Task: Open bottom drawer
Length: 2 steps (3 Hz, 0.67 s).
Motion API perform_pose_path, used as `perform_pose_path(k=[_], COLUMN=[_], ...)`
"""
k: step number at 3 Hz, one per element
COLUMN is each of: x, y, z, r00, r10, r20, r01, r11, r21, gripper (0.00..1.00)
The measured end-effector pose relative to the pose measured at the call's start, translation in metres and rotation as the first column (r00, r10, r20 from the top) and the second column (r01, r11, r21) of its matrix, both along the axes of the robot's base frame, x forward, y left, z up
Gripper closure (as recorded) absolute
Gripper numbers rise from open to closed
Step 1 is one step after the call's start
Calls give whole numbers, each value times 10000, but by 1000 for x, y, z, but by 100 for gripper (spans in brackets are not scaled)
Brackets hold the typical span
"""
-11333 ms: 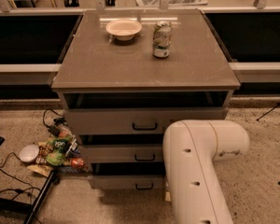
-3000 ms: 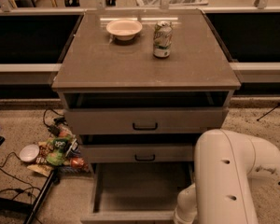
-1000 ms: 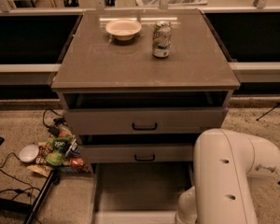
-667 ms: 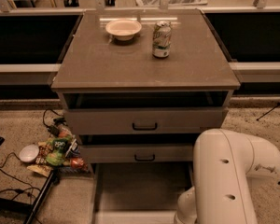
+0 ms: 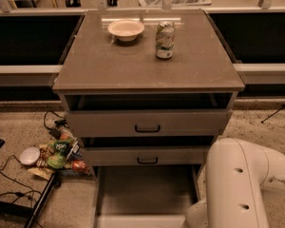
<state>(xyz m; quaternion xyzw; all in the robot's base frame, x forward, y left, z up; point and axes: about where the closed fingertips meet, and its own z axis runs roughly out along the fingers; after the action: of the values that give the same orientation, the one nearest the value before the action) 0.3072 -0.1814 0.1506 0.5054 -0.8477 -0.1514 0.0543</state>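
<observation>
The bottom drawer [image 5: 145, 190] is the lowest one of the cabinet [image 5: 147, 70] and it stands wide open, drawn far out toward the lower edge of the view. Its inside is flat, plain grey, with low side walls at left and right. The back part lies under the middle drawer [image 5: 147, 156]. Only the top of the front panel shows at the lower edge. The gripper is out of view; the white arm [image 5: 237, 189] passes down beside the drawer's right front corner.

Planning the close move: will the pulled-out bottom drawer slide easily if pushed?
Probably slides easily: the bottom drawer shows a bare floor, so it is likely light. Likely stiff: flat grey panels. The hand is out of view, past the arm at lower right.
</observation>
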Motion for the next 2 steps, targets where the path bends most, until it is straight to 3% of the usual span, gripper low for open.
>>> perform_pose_path(k=[2], x=[-14], y=[-2], z=[6], r00=[10000], r10=[-48], r20=[-64], r01=[48], r11=[10000], r21=[19], gripper=[64])
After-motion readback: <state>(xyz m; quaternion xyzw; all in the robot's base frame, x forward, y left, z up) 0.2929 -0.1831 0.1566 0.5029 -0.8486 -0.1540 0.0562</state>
